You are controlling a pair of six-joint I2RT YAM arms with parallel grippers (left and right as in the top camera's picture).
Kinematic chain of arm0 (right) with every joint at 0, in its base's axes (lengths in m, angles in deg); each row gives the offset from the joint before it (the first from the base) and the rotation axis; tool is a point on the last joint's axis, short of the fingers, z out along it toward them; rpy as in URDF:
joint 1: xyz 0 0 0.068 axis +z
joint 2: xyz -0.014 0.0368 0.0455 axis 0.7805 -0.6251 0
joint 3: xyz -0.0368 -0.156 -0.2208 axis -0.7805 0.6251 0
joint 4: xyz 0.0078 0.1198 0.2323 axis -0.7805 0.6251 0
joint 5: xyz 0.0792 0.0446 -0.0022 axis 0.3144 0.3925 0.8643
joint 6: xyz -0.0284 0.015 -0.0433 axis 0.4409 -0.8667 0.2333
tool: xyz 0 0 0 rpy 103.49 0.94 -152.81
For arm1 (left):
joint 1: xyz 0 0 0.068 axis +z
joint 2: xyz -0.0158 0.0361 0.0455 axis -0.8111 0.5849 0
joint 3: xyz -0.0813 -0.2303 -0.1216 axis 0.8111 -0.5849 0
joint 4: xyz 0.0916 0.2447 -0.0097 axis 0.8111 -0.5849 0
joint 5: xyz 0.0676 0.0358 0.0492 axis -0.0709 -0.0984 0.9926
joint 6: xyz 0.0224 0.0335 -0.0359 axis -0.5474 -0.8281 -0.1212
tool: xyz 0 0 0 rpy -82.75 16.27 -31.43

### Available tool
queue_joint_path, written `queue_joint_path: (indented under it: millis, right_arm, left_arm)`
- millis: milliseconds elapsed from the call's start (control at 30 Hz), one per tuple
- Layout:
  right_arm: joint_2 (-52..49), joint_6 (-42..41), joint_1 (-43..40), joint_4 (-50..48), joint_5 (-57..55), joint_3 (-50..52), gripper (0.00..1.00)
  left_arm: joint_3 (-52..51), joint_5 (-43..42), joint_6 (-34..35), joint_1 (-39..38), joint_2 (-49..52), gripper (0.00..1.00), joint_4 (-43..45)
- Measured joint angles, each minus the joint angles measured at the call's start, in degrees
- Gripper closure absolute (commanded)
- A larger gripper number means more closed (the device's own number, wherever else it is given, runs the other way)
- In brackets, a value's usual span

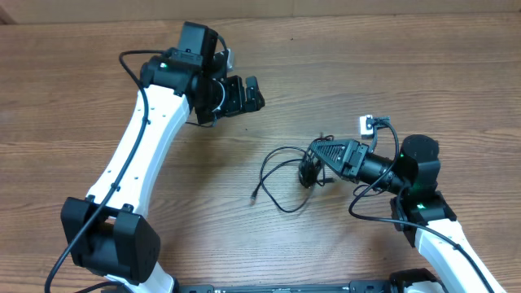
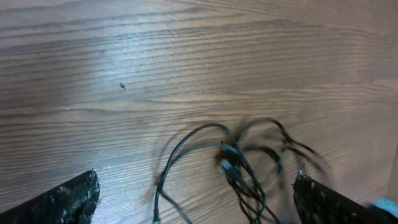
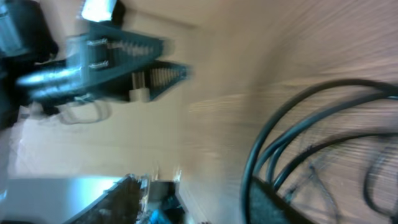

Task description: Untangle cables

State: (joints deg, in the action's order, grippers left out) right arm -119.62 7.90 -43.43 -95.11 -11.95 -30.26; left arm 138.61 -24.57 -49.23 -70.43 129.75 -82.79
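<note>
The black cables (image 1: 308, 172) are in the air in a small knotted bundle above the table's middle right, with one loop (image 1: 273, 159) running left to a free plug end (image 1: 257, 195). My right gripper (image 1: 314, 156) points left and sits right at the bundle. In the blurred right wrist view its jaws (image 3: 199, 193) stand apart, and cables (image 3: 252, 162) curve over the right finger (image 3: 277, 205). My left gripper (image 1: 248, 96) hangs open at the back, away from the bundle. In the left wrist view the cables (image 2: 233, 165) are in the air above the wood.
A small white plug (image 1: 365, 124) sits on the right arm's wrist, with a thin cord at it. The left arm (image 1: 138, 155) crosses the left side of the wooden table (image 1: 391, 65).
</note>
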Motion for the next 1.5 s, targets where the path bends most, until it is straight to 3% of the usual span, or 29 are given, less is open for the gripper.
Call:
queue_joint_path:
  millis: [67, 133, 167, 333, 533, 833, 900, 1133, 1500]
  right_arm:
    - [0.04, 1.70, 0.09, 7.58, -4.31, -0.07, 0.23]
    - [0.04, 2.49, 0.11, 16.52, -10.62, -0.04, 0.02]
    - [0.02, 2.80, 0.09, 19.06, -12.70, -0.04, 0.00]
    - [0.00, 3.65, 0.09, 30.67, -25.29, 0.15, 0.00]
    - [-0.02, 2.60, 0.09, 35.08, -34.56, 0.15, 0.00]
    - [-0.02, 1.79, 0.07, 36.35, -39.30, -1.42, 0.00]
    - [-0.02, 1.62, 0.09, 38.84, -40.39, -2.89, 0.00]
    - [-0.02, 1.36, 0.09, 53.20, -48.81, -10.75, 0.00]
    - [0.33, 1.40, -0.28, 68.26, -53.31, -22.67, 0.00]
  left_arm:
    - [0.00, 0.02, 0.00, -0.72, 0.00, 0.01, -0.15]
    - [0.00, 0.02, 0.00, -1.46, 0.00, 0.01, -0.42]
    - [0.00, 0.04, 0.00, -1.77, 0.00, 0.01, -0.55]
    - [0.00, 0.02, 0.00, -4.00, 0.00, 0.00, -0.66]
    - [0.00, 0.04, 0.00, -6.34, 0.00, 0.00, -0.11]
    - [0.00, 0.04, 2.82, -10.64, 0.00, 0.01, -0.09]
    - [0.00, 0.02, 3.21, -11.72, 0.00, 0.05, -0.11]
    - [0.00, 0.28, 4.28, -15.74, 0.00, 0.00, -0.07]
    - [-0.02, 14.49, -2.01, -28.68, 0.00, 0.00, 0.11]
